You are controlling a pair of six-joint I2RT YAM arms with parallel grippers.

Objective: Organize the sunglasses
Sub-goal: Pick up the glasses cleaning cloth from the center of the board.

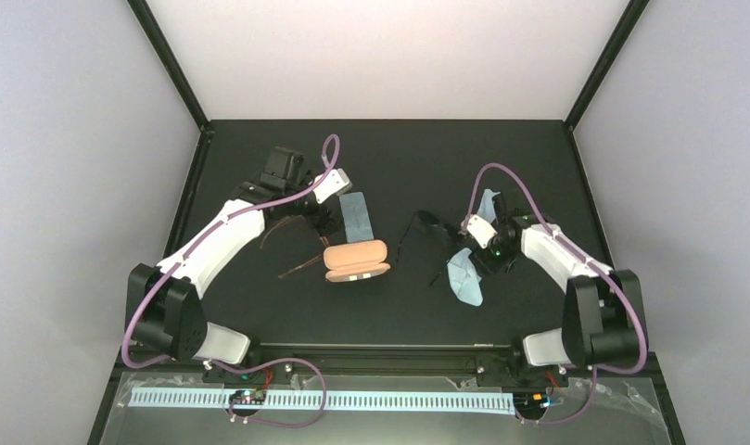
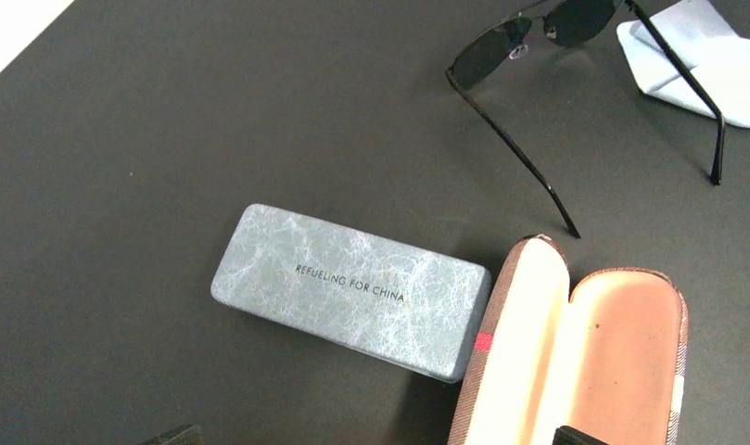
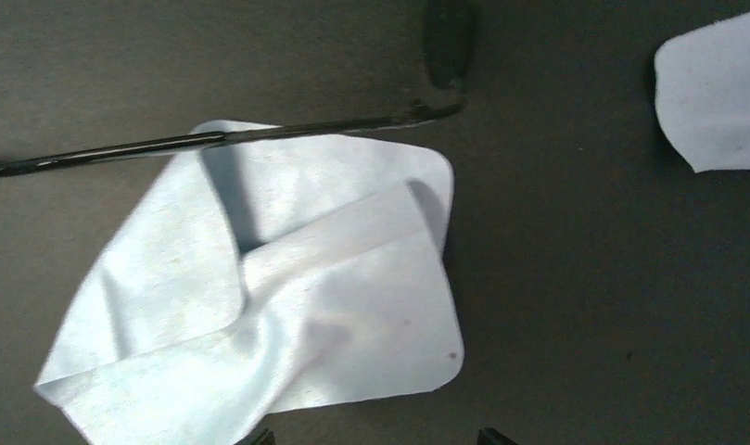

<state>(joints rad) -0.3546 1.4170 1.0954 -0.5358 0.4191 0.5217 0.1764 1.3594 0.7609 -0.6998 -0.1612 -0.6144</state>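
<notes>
The black sunglasses [image 2: 497, 48] lie right of the open tan case [image 1: 356, 260], the reddish-brown sunglasses [image 1: 299, 268] left of it. We judge them light, slick-lensed, their thin arms easily bent, so we would pinch the frame front. Left fingers [image 2: 174, 435] gape wide, empty; right fingers [image 3: 493, 436] stand partly apart, holding nothing.

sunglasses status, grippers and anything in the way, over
Left gripper open, empty. Right gripper open above a blue cloth. Black sunglasses unfolded, one arm crossing that cloth. Tan case open, empty.
</notes>
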